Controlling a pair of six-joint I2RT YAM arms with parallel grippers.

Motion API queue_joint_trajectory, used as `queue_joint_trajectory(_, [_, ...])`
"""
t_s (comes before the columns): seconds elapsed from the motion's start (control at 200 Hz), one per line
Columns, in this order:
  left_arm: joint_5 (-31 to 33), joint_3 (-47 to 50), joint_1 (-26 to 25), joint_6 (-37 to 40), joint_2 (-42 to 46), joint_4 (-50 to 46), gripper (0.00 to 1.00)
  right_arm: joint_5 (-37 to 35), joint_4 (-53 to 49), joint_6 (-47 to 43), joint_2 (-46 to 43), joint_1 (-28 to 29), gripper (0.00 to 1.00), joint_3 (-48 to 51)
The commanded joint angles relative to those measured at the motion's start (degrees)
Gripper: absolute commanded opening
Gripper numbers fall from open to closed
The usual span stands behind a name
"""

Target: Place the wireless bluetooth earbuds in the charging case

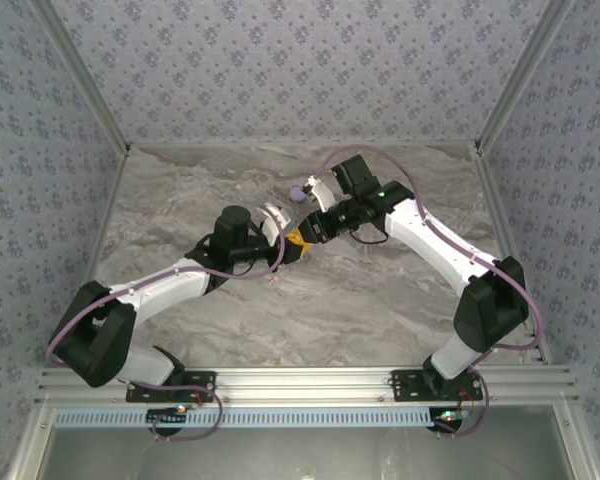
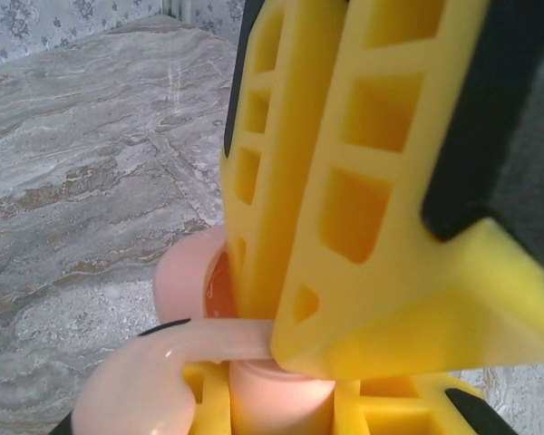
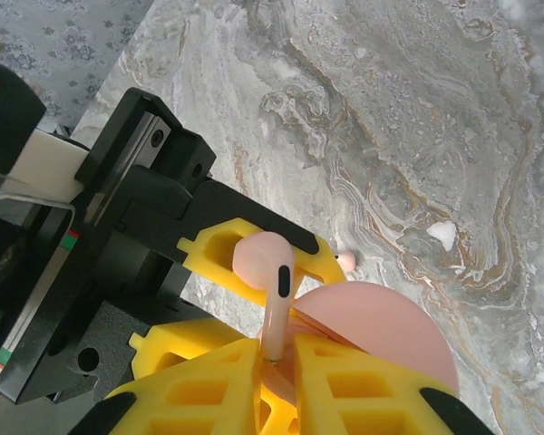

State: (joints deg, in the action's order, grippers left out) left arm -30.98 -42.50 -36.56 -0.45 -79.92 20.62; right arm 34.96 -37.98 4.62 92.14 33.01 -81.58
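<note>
1. top external: the two arms meet over the middle of the grey, marble-veined bench (image 1: 400, 290). the left claw (image 1: 293, 246) and the right claw (image 1: 308, 234) stand tip to tip, yellow against yellow. what sits between them is too small to tell here. a small lavender round thing (image 1: 298, 193) shows just beyond them, beside the right arm's white wrist part.
2. left wrist: the left claw (image 2: 281, 399) is pressed together on the pink charging case (image 2: 186, 281). the case is a smooth, glossy, rounded shell with a deeper orange-pink hollow at its edge. the right claw (image 2: 276, 326) fills the upper right, its yellow plastic fingers cut through with square lattice holes and backed with black. the pink earbud (image 2: 190, 349) lies with its long axis across the view. its rounded bulb is at lower left with a slim black oval mark, and its stem runs right into the right claw's tips, just over the case.
3. right wrist: the right claw (image 3: 274, 362) is pressed together, pinching the end of the pink earbud's (image 3: 265, 263) stem. the earbud's long axis runs along the claw's line, stem near, bulb pointing away toward the left claw's yellow fingers (image 3: 213, 246). it is pale, glossy pink with a black oval slot on the stem. the case's smooth dome (image 3: 381, 326) sits just right of the stem; whether they touch i cannot tell. a second pink earbud (image 3: 346, 262) lies on the bench just beyond the case, and a white fleck (image 3: 442, 234) lies farther right.
</note>
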Motion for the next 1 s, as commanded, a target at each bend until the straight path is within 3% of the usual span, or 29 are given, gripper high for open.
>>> queue_joint_trajectory(0.0, [-0.2,-2.19,-0.45,1.08,2.02,1.45,0.09,-1.47,0.33,0.27,-1.05,-0.72,0.17,0.35])
queue_joint_trajectory(0.67, [1.1,-2.78,-0.5,2.78,0.13,-4.59,0.09,-1.03,0.89,0.21,-3.32,-1.84,0.14,3.55])
queue_joint_trajectory(0.89, [1.26,-2.67,-0.71,4.06,0.18,-5.75,0.09,-0.29,1.38,0.55,-3.5,-1.99,0.19,4.02])
queue_joint_trajectory(0.994, [1.33,-2.75,-0.79,5.08,0.2,-6.55,0.08,0.61,2.24,0.99,-3.72,-1.96,0.26,3.89])
